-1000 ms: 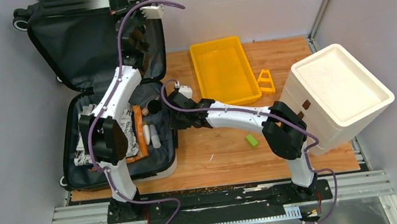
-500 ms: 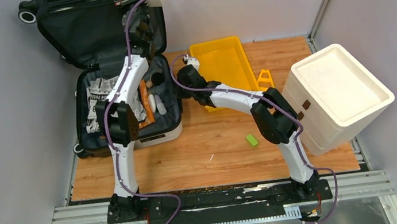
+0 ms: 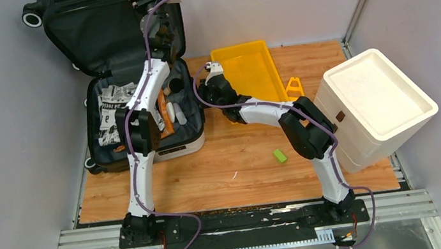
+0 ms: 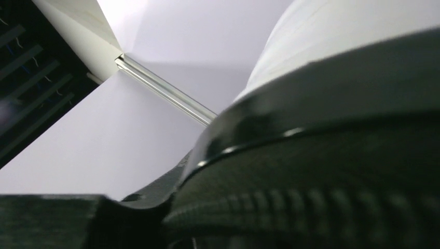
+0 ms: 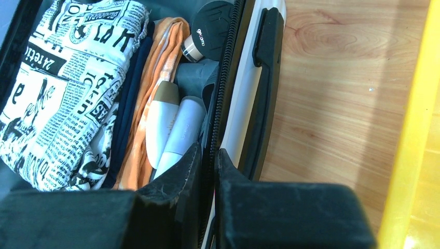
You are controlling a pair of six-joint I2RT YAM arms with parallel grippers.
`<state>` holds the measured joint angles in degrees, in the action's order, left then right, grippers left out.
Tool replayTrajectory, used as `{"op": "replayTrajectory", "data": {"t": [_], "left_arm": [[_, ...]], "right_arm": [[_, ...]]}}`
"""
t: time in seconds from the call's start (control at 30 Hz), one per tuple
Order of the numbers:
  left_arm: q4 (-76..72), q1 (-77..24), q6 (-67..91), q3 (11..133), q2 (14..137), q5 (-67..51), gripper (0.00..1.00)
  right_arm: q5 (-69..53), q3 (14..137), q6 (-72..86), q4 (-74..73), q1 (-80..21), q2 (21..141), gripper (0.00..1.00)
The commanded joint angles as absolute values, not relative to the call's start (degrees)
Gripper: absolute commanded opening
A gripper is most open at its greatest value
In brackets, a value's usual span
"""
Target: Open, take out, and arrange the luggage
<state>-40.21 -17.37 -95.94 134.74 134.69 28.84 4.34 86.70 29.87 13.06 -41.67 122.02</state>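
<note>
Right end effector point(image 5: 207, 153) astride the luggage point(image 3: 98, 44) zipper rim, lid upright.

Newsprint-pattern cloth point(image 5: 67, 93), packed in luggage point(image 5: 243, 98): bold black lettering printed all over, turned and creased. Only fragments made out ("tion", "IS"); no whole word read with certainty. Black round cap point(image 5: 211, 23) beside cloth: small white brand mark seen (begins "ge", ends "omo"; middle unclear).
</note>
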Motion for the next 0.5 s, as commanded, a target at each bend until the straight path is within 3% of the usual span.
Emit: {"op": "replayTrajectory", "data": {"t": [0.0,0.1,0.27,0.47], "left_arm": [[-33.75,-16.72,-92.85,137.42,141.62,29.21,0.51],[-34.21,-15.70,-91.50,137.89,142.89,28.60,0.64],[-32.87,-14.46,-89.84,136.62,143.56,24.63,0.98],[-31.27,-13.39,-85.31,138.35,144.55,21.37,1.00]], "right_arm": [[-4.24,83.04,24.53,13.45,-43.61,119.90,0.00],[-4.70,82.01,24.52,13.45,-44.56,119.23,0.00],[-5.05,82.10,24.42,13.27,-45.08,119.59,0.00],[-4.19,82.95,23.18,12.11,-45.00,120.12,0.00]]}}
